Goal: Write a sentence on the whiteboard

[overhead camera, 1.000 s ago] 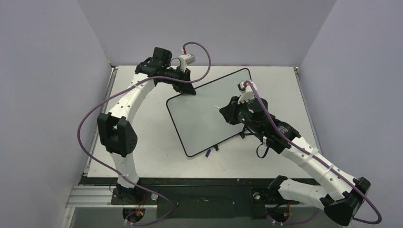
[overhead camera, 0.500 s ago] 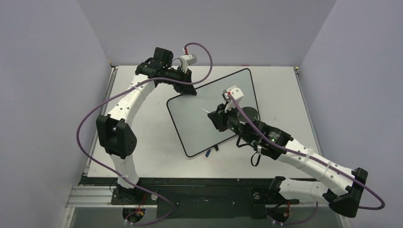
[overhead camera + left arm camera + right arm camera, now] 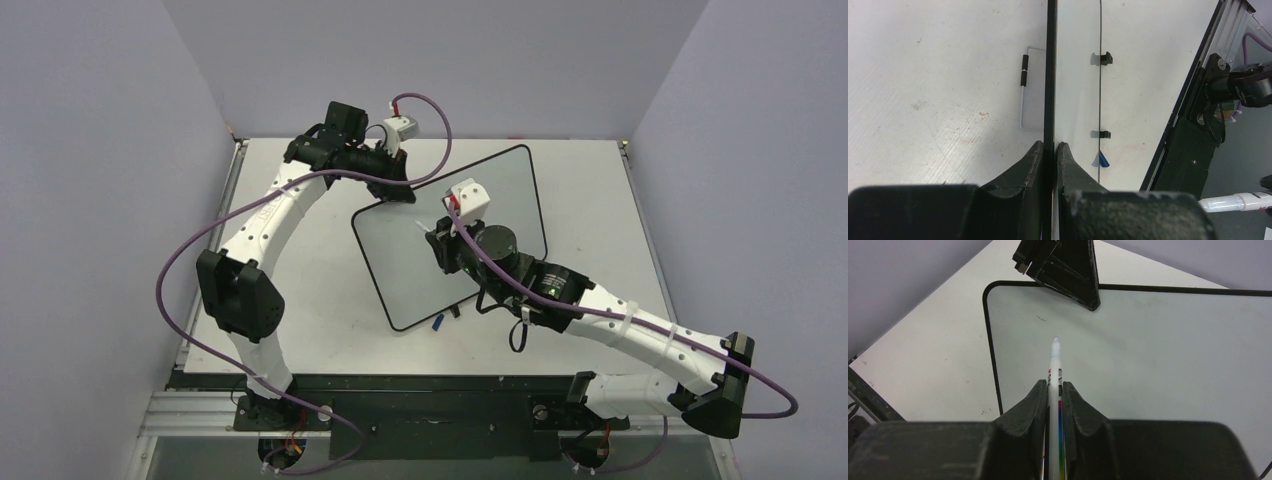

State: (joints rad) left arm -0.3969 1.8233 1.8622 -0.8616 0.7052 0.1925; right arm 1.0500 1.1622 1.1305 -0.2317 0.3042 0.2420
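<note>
The whiteboard [image 3: 400, 260] stands propped up at a slant at the centre of the desk [image 3: 300, 280], turned so that its long sides run from about 8 o'clock to 2 o'clock in the top view.

The left pincer [image 3: 400, 190] is on the board's upper long edge, some way in from its left corner. In the left wrist view its two fingers [image 3: 1035, 155] are pressed together on the thin black rim, one on each side.

The right arm reaches in from 4 o'clock. The right pincer [image 3: 1054, 385] is clamped on a white marker [image 3: 1054, 362], whose tip points toward 11 o'clock over the board's upper left area, near the left pincer. Whether the tip touches the surface cannot be told.

One small dark mark [image 3: 1040, 318] shows on the board just beyond the tip.

Two black clip feet [image 3: 1105, 58] sit on the board's long edge facing 5 o'clock. A small blue object [image 3: 438, 322] lies on the desk just beside that edge.
</note>
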